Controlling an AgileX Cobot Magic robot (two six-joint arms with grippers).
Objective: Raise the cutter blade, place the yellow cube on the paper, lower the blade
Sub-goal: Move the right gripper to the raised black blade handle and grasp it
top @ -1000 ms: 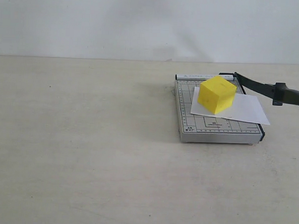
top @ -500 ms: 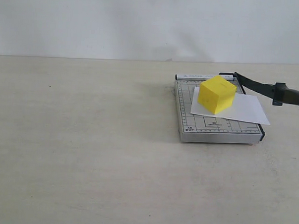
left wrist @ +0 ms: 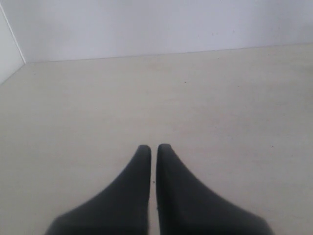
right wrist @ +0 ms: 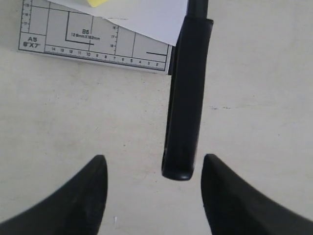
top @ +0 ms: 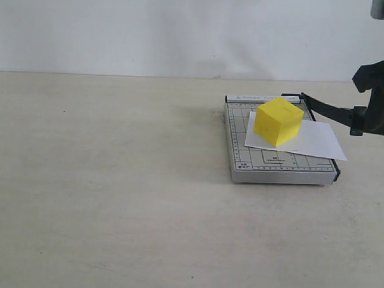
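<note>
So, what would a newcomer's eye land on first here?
The yellow cube, sitting on the white paper on the grey paper trimmer, right of centre in the exterior view. Next, the open right gripper straddling the black handle of the raised cutter blade without touching it.

yellow cube (top: pixel 278 121) on paper (top: pixel 310 139), cutter blade (top: pixel 330 112) raised

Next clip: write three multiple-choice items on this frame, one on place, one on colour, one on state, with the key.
1. The yellow cube sits: A on bare table; B on the paper; C in a gripper.
2. The trimmer base is: A grey; B red; C green.
3. The right gripper is: A open; B shut; C out of view.
Key: 1 B, it rests on the white sheet; 2 A, grey gridded surface; 3 A, fingers apart either side of the cutter blade's handle.
</note>
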